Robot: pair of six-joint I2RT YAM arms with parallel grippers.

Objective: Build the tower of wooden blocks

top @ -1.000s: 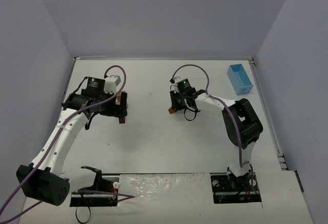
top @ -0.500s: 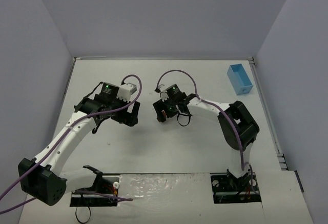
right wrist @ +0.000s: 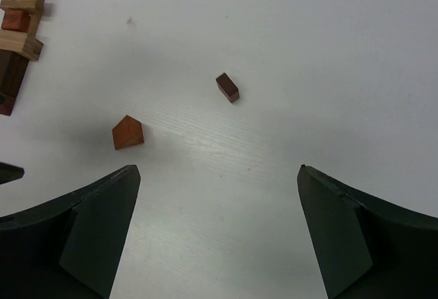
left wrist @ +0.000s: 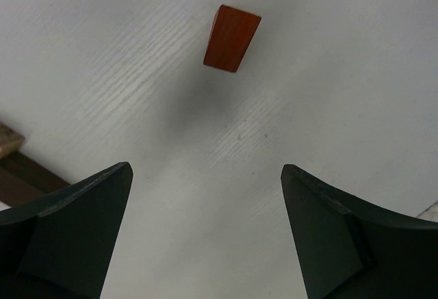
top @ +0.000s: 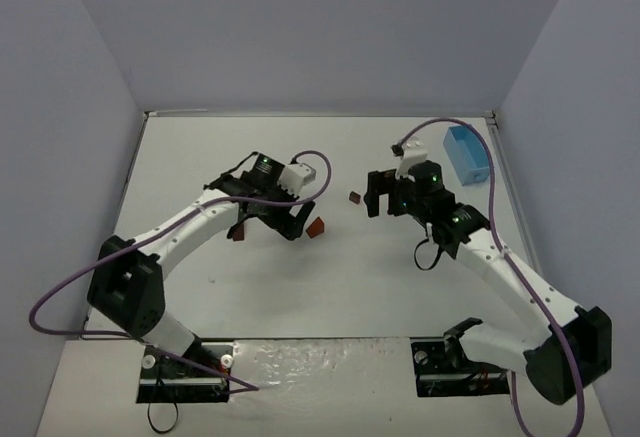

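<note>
The wood block tower (right wrist: 17,46) shows at the top left of the right wrist view as a stack of tan, reddish and dark blocks; from above only a bit of the tower (top: 237,231) peeks out under the left arm. A reddish wedge (top: 316,227) (right wrist: 128,133) (left wrist: 232,38) and a small dark brown block (top: 354,198) (right wrist: 228,87) lie loose on the table between the arms. My left gripper (top: 296,221) (left wrist: 205,170) is open, just left of the wedge. My right gripper (top: 379,197) (right wrist: 219,170) is open and empty, right of the dark block.
A light blue box (top: 468,154) stands at the back right, just behind the right arm's wrist. Grey walls close the white table (top: 330,287) on three sides. The edge of a tan and dark block (left wrist: 10,154) shows at the left of the left wrist view.
My right gripper has opened and drawn back to the right, away from the table's middle. The left gripper has swung right, past the tower, towards the wedge.
</note>
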